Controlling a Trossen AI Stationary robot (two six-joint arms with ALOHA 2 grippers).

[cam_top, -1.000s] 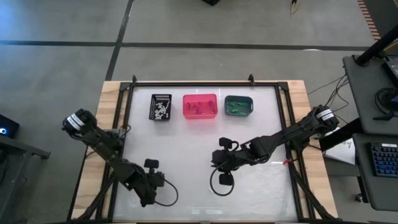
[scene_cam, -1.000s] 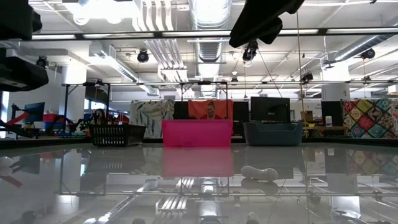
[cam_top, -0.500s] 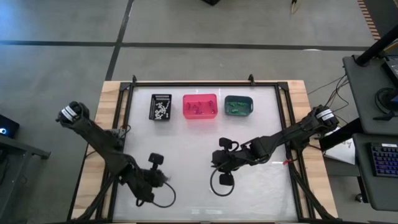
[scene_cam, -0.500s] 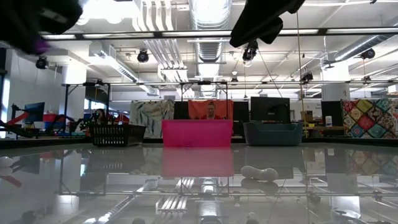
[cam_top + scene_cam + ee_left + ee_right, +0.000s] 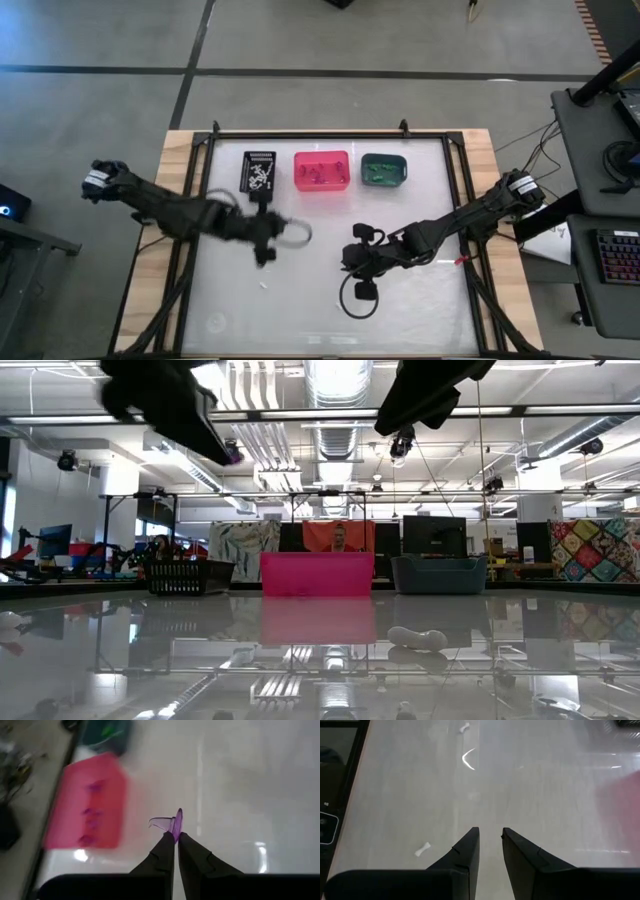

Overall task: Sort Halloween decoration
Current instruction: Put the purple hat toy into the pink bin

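Note:
My left gripper (image 5: 263, 250) hangs over the middle of the table, on the near side of the black bin (image 5: 259, 171), shut on a tiny purple trinket (image 5: 172, 822). The low view shows a purple speck (image 5: 233, 457) at the tip of this raised arm. My right gripper (image 5: 347, 262) hovers open over the table's centre, touching nothing. White bone-shaped trinkets (image 5: 422, 850) (image 5: 464, 728) lie flat on the tabletop ahead of it. One white trinket (image 5: 417, 637) rests on the glossy surface in the low view. Purple pieces sit in the pink bin (image 5: 321, 171), green ones in the teal bin (image 5: 383, 169). My left gripper pinches the purple trinket at its lower end (image 5: 174, 831), between the two fingertips. The piece sticks out past the tips, with a thin wing (image 5: 157, 823) pointing sideways. It is lifted clear of the table.
Three bins stand in a row along the far edge: black, pink, teal. The left wrist view shows the pink bin (image 5: 85, 802) and the teal bin (image 5: 107, 732) ahead of the fingers. A black frame rail (image 5: 330, 134) borders the white tabletop. People sit beyond the table.
My left arm has swung from the near left corner toward the table's middle and far edge, rising high above the surface and carrying the purple trinket. My right arm has kept still.

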